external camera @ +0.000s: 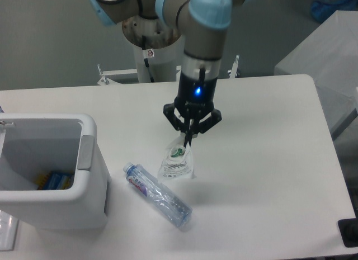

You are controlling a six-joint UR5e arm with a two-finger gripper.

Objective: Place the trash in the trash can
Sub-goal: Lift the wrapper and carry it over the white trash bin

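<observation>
With the wrapper pinched by its top edge, it hangs clear of the tabletop | fingers closed on it | bottle lies beside | trash can waits left, open for the drop.

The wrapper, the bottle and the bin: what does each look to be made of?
Wrapper: thin clear plastic film, crumpled and see-through, hanging limp from the gripper. Bottle: clear, glossy plastic, dented, with a printed label. Bin: likely moulded white plastic, smooth and opaque, with rounded corners.
</observation>
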